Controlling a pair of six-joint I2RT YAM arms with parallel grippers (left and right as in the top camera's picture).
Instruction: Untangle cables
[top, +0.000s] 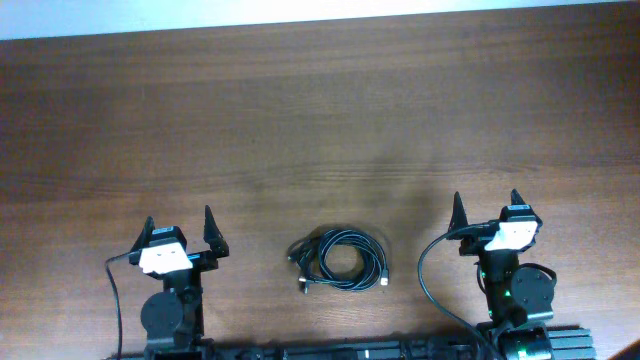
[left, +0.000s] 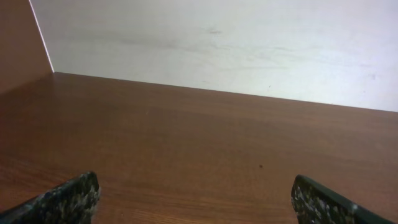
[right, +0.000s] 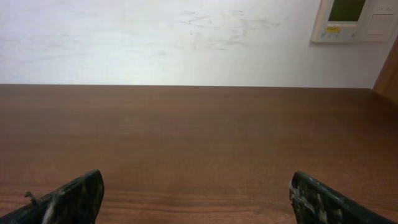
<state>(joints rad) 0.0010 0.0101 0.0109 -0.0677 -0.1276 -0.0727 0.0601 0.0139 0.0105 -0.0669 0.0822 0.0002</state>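
Lying coiled on the table (untouched): cables.

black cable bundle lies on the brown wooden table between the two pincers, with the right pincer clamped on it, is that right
Wrong in one respect: the right pincer is open and empty, apart from the bundle of thin black cables. The bundle does lie on the brown wooden table between it and the left pincer. The overhead view shows it.
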